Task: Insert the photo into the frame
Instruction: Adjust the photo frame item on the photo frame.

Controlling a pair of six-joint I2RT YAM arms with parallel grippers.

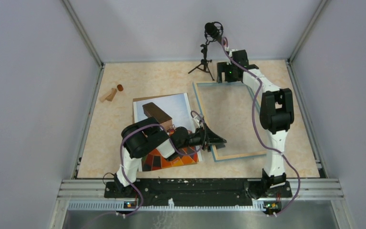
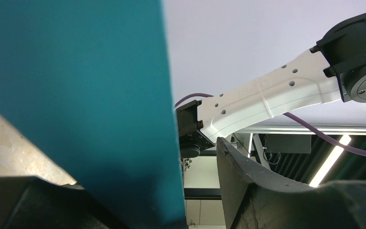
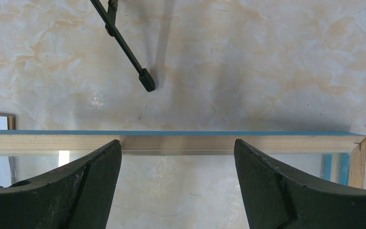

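Observation:
The frame (image 1: 232, 155) lies at centre right, light wood with blue edges, and the table shows through its pane. The photo (image 1: 167, 104) lies to its left, pale sky at the far end and orange checks near me, partly under my left arm. My left gripper (image 1: 220, 141) is low at the frame's left rail. In the left wrist view the gripper (image 2: 162, 157) stands open with a teal surface of the frame (image 2: 76, 86) between the fingers and a gap to the right finger (image 2: 267, 191). My right gripper (image 1: 228, 74) is open over the frame's far rail (image 3: 171, 143), shown in its wrist view (image 3: 177, 145).
A dark brown shape is printed on the photo. Small wooden pieces (image 1: 109, 94) lie at the far left. A black tripod (image 1: 203, 64) stands at the back, one foot (image 3: 147, 86) just beyond the far rail. Walls enclose the table on three sides.

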